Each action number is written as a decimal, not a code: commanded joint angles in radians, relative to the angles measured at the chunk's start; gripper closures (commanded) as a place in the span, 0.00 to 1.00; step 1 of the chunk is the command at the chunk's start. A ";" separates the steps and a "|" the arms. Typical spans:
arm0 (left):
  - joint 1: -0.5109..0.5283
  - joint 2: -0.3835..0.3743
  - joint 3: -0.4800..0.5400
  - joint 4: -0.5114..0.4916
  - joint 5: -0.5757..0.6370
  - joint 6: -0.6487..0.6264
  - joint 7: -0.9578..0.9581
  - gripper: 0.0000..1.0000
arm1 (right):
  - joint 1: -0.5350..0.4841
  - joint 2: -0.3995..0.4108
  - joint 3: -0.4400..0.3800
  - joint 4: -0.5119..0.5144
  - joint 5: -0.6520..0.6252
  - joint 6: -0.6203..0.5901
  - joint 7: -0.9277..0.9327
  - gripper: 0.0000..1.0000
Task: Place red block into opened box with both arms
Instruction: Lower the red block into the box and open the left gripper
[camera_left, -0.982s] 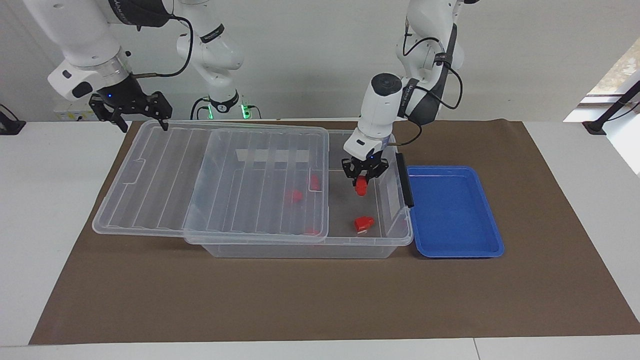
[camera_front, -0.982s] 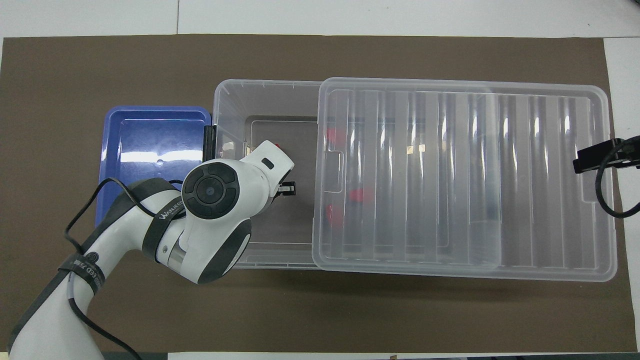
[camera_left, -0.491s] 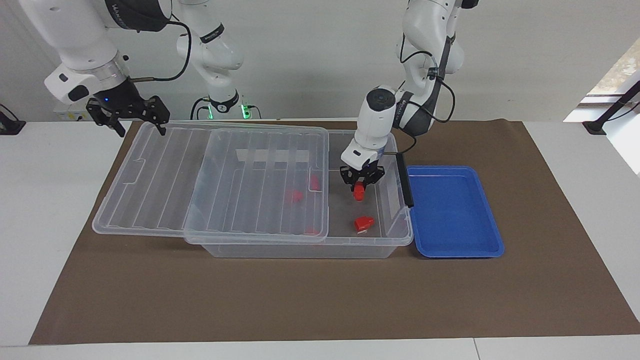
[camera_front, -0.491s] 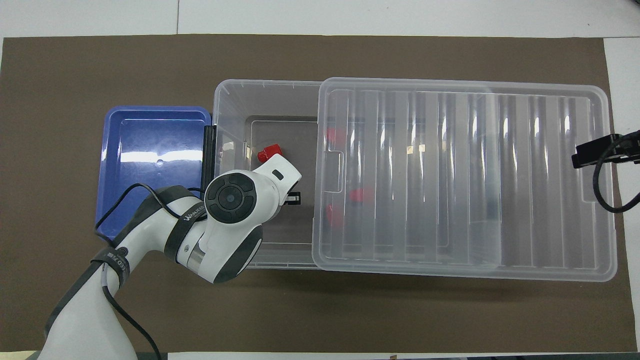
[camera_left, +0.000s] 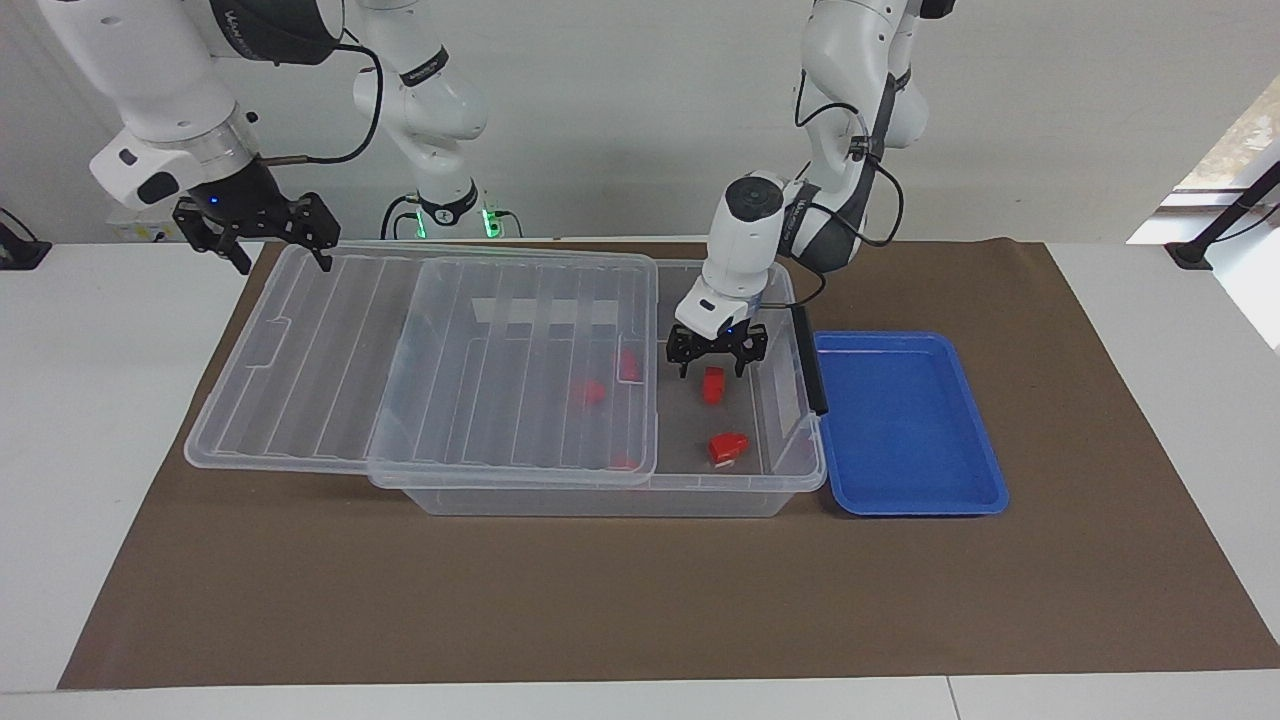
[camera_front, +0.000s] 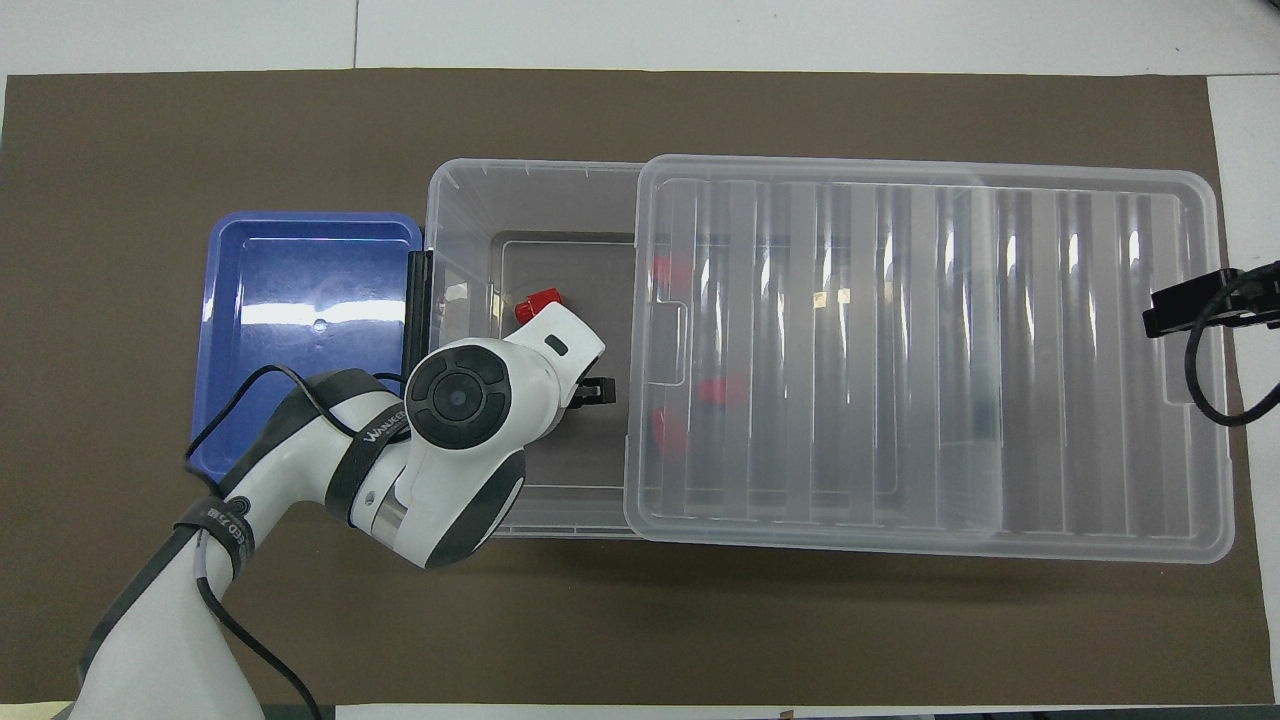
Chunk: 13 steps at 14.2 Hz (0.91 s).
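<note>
Your left gripper (camera_left: 716, 366) hangs inside the open end of the box (camera_left: 790, 478), toward the left arm's end of the tabletop, and its fingers are spread apart with nothing between them. The red block (camera_left: 712, 385) sits just under those fingers, free of them, either resting on the box floor or about to. Judging from that, the placing itself looks done or all but done.

A second red block with a white edge (camera_left: 728, 448) lies farther from the robots on the same stretch of floor, and more red pieces show blurred through the lid (camera_left: 420, 350), which is slid toward the right arm's end so that it covers most of the box.

Your right gripper (camera_left: 262, 228) hovers about halfway along the lid's edge at the right arm's end, fingers open and holding nothing; you cannot tell whether it touches the rim.

What seems left: lift the left arm clear of the box, and close the lid if you want that
</note>
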 joint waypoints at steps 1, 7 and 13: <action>-0.006 -0.088 0.015 0.008 -0.010 -0.078 -0.010 0.00 | -0.021 -0.046 -0.002 -0.074 -0.003 0.029 -0.034 0.00; 0.047 -0.289 0.025 0.047 -0.010 -0.359 0.012 0.00 | -0.216 -0.038 -0.005 -0.098 -0.006 0.138 -0.247 0.92; 0.228 -0.294 0.028 0.097 -0.012 -0.412 0.240 0.00 | -0.269 -0.029 -0.022 -0.223 -0.026 0.340 -0.287 1.00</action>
